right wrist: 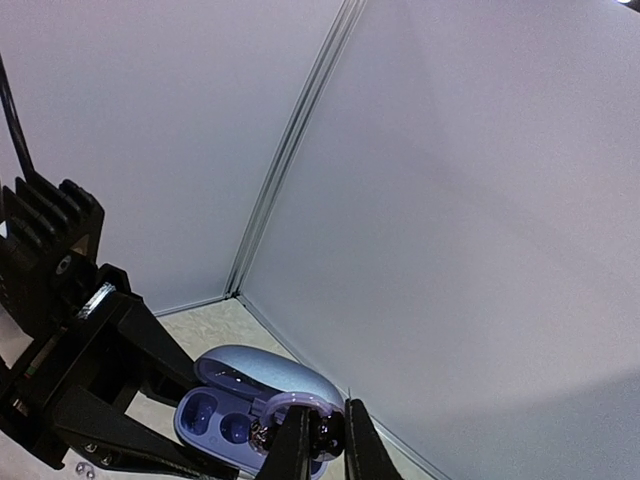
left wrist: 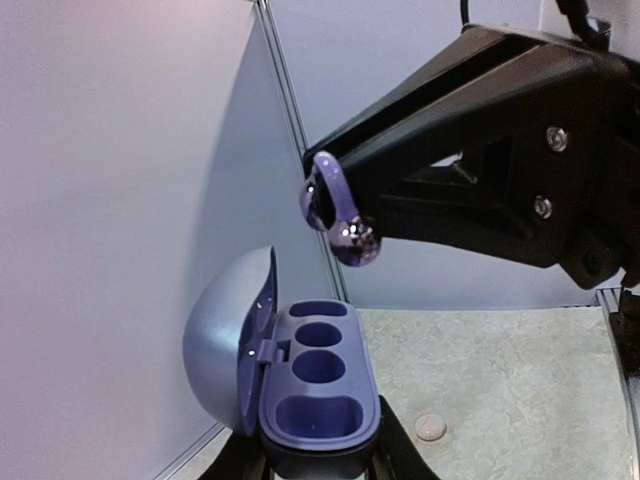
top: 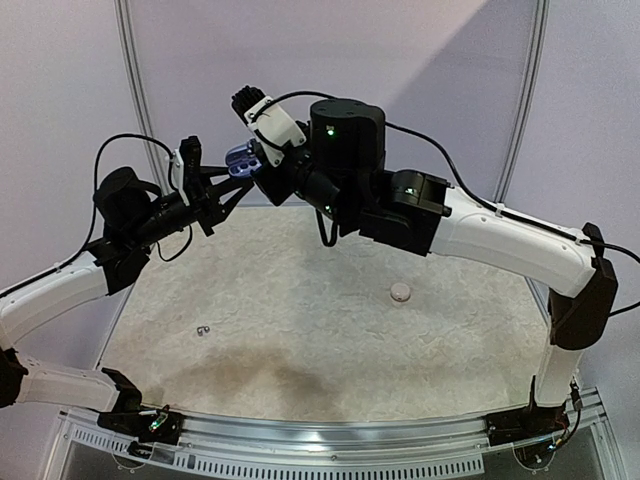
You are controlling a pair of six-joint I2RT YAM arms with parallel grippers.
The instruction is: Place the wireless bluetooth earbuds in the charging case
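Earbud (left wrist: 338, 215), purple and shiny, is pinched in my right gripper (right wrist: 320, 445), fingers clamped on it. It hovers at 12 o'clock from the open charging case (left wrist: 320, 385), which my left gripper (left wrist: 318, 465) clamps, high above the table (top: 300, 390).

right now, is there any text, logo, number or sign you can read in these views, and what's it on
None: no text can be read in any view.
charging case: plain blue, no logo or print showing.
earbud in the right jaws: shiny, no marking visible.
small round white piece: too small to tell whether it carries any marking.
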